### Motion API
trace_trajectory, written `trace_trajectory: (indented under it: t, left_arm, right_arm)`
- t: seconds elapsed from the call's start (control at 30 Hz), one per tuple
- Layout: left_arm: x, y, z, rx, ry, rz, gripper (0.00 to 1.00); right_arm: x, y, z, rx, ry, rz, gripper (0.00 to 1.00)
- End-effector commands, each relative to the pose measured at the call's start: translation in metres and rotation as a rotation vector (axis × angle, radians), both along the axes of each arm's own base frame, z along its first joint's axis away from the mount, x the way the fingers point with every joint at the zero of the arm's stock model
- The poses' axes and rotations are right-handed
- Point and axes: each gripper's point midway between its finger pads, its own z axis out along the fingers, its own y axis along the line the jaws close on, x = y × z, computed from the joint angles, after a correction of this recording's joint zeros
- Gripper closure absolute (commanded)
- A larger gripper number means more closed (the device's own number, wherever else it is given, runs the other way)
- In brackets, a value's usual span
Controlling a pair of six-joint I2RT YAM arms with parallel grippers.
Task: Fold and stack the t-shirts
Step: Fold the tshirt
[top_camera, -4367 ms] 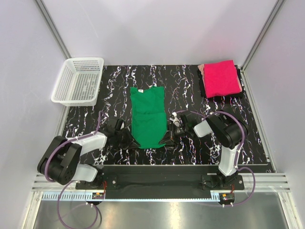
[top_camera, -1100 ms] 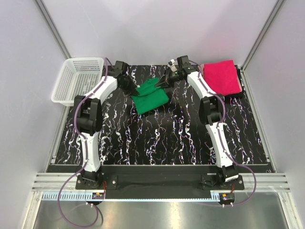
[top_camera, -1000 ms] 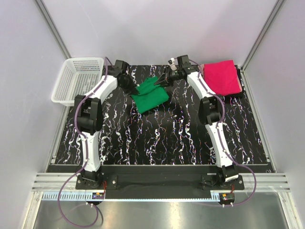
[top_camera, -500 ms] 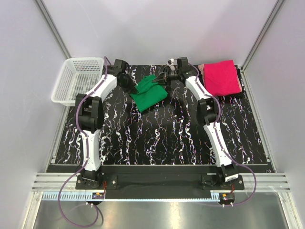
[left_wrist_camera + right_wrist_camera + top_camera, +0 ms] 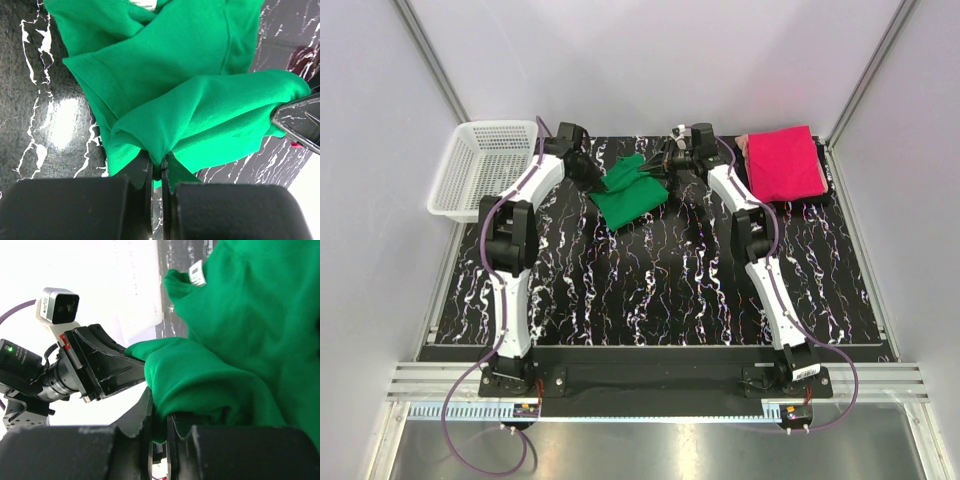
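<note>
The green t-shirt point(image 5: 632, 198) sits at the far middle of the table point(image 5: 650, 290). From above, its near hem has been carried up toward the collar end, so the half-fold looks nearly laid. Left wrist: the left gripper point(image 5: 160, 167) pinches a bunched corner. Right wrist: the right gripper point(image 5: 159, 420) clamps cloth likewise, and the layers beneath are hidden.

Fig.: t-shirts ×4: green t-shirt point(image 5: 632, 195), folded stack of bright pink, pale pink and black t-shirts point(image 5: 783, 165); mesh basket point(image 5: 485, 175) ×1; arms ×2: left arm point(image 5: 510, 300), right arm point(image 5: 775, 300).
</note>
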Motion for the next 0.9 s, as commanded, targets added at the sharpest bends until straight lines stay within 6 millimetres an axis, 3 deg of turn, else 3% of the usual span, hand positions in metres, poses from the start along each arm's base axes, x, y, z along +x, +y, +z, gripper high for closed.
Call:
trace_trajectory:
  t: [0.0, 0.13, 0.17, 0.23, 0.3, 0.33, 0.47, 0.57, 0.67, 0.7, 0.87]
  left_arm:
    - [0.015, 0.011, 0.002, 0.021, -0.027, 0.034, 1.00]
    - [0.014, 0.014, -0.008, 0.031, -0.006, 0.045, 1.00]
    - [0.015, 0.015, -0.008, 0.033, -0.008, 0.049, 1.00]
    - [0.014, 0.017, -0.010, 0.041, -0.005, 0.051, 1.00]
    - [0.015, 0.018, -0.010, 0.049, -0.008, 0.052, 1.00]
    - [0.015, 0.018, -0.010, 0.051, -0.008, 0.053, 1.00]
    - [0.016, 0.020, -0.008, 0.058, -0.016, 0.057, 1.00]
    - [0.019, 0.020, -0.007, 0.061, -0.026, 0.057, 0.98]
    - [0.021, 0.023, -0.003, 0.075, -0.040, 0.065, 0.79]
    - [0.021, 0.023, -0.001, 0.079, -0.047, 0.061, 0.70]
    - [0.020, 0.024, 0.009, 0.078, -0.075, 0.055, 0.54]
  right_arm:
    - [0.017, -0.009, 0.005, 0.010, -0.043, -0.054, 1.00]
    - [0.020, -0.009, -0.005, -0.004, -0.032, -0.075, 1.00]
    - [0.020, -0.010, -0.007, -0.006, -0.030, -0.074, 0.96]
    - [0.020, -0.010, -0.004, -0.006, -0.052, -0.068, 0.74]
    - [0.020, -0.010, -0.001, -0.007, -0.074, -0.061, 0.66]
    - [0.019, -0.010, -0.001, -0.009, -0.075, -0.058, 0.57]
    - [0.020, -0.011, 0.010, -0.006, -0.104, -0.061, 0.52]
    - [0.021, -0.011, 0.014, -0.002, -0.112, -0.062, 0.32]
    - [0.020, -0.011, 0.026, 0.003, -0.130, -0.060, 0.00]
    - [0.020, -0.012, 0.027, 0.003, -0.135, -0.060, 0.00]
    - [0.020, -0.018, 0.063, 0.016, -0.200, -0.061, 0.00]
